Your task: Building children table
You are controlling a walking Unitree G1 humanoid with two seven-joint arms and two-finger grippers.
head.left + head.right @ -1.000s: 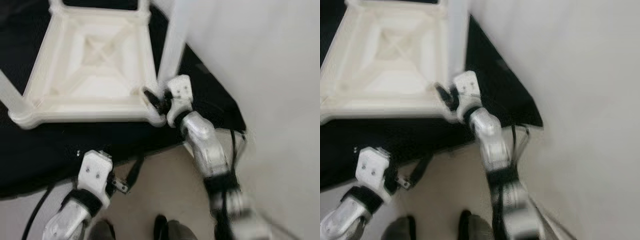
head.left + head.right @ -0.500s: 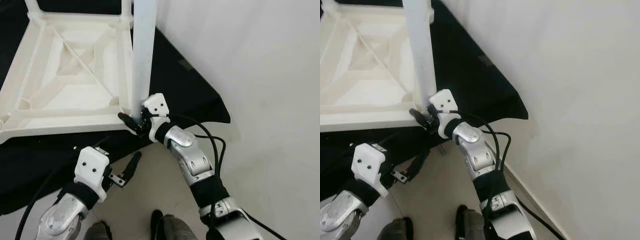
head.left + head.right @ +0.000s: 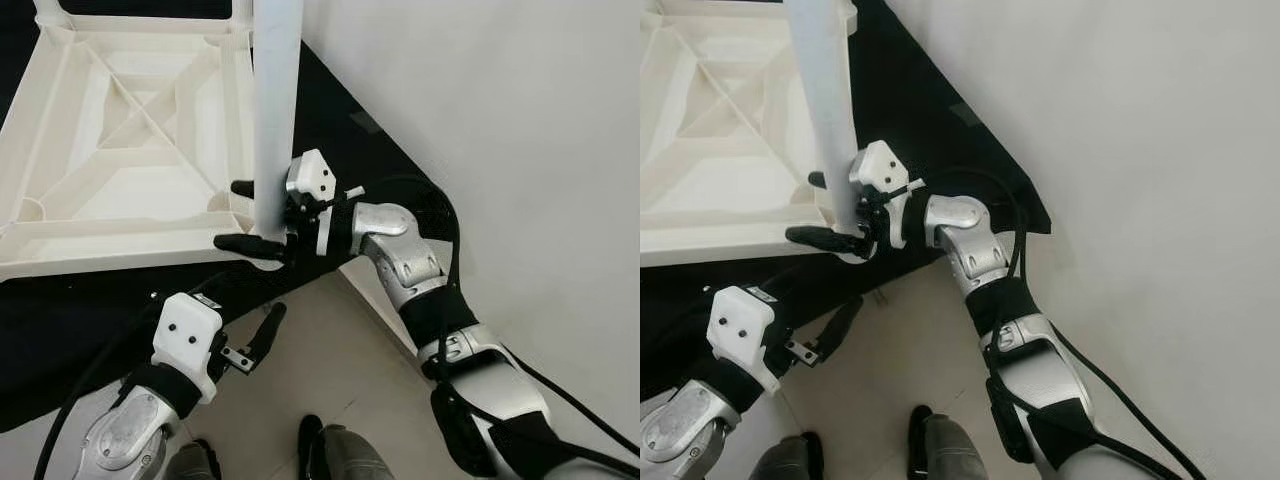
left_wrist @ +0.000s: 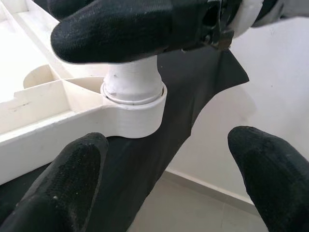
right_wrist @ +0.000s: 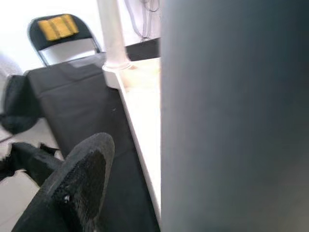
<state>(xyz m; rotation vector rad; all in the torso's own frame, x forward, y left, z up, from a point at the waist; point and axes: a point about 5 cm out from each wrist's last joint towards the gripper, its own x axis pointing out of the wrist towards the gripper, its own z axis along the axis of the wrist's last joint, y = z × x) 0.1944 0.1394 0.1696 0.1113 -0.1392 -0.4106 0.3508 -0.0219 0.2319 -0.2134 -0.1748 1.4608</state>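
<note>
Since half a second ago the right gripper [image 3: 250, 215] has spread its fingers around the near leg [image 3: 275, 110], which stands in its corner socket on the upturned table [image 3: 120, 150]; seating looks nearly done. Left gripper [image 3: 262, 335] hovers open below.

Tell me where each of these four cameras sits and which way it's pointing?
Left eye view: on the head, looking down at the upturned white table, both arms, its feet.
Right eye view: same scene, beside it.
Left wrist view: along the left gripper at the leg socket.
Right wrist view: along the right gripper, close against the table leg.
Shared: the leg and the right gripper's finger.
</note>
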